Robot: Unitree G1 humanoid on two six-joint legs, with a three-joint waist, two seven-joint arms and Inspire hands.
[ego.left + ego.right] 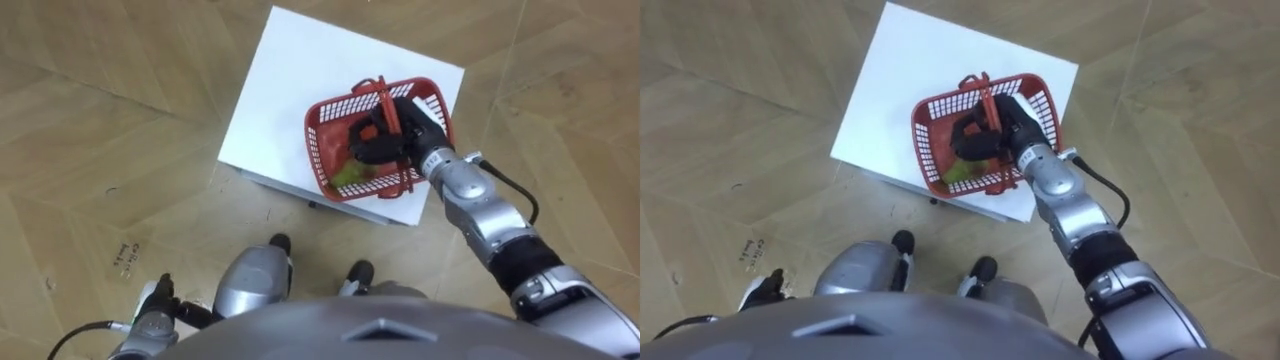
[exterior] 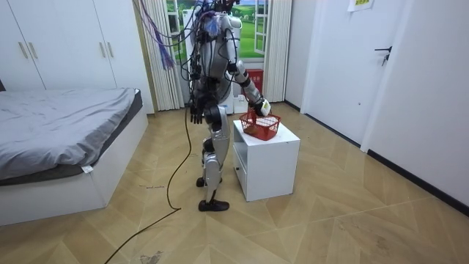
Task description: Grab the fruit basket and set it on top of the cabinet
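Note:
A red plastic fruit basket (image 1: 330, 160) (image 1: 935, 150) (image 2: 261, 126) rests on a white cabinet (image 1: 300, 90) (image 1: 910, 80) (image 2: 267, 154), near its front right corner. Green and red fruit (image 1: 352, 174) lies inside. My right hand (image 1: 385, 135) (image 1: 990, 135) (image 2: 261, 108) reaches over the basket with its dark fingers curled round the red handle (image 1: 385, 100) (image 1: 983, 92). My left hand (image 1: 155, 310) (image 2: 196, 114) hangs idle at my side, low at the left of the left eye view, fingers relaxed. I stand upright right before the cabinet.
Herringbone wood floor (image 1: 110, 110) surrounds the cabinet. In the room view, a bed (image 2: 58, 139) lies at the room view's left, wardrobes (image 2: 66, 44) and a curtained window stand behind, and a door (image 2: 337, 66) is at the room view's right.

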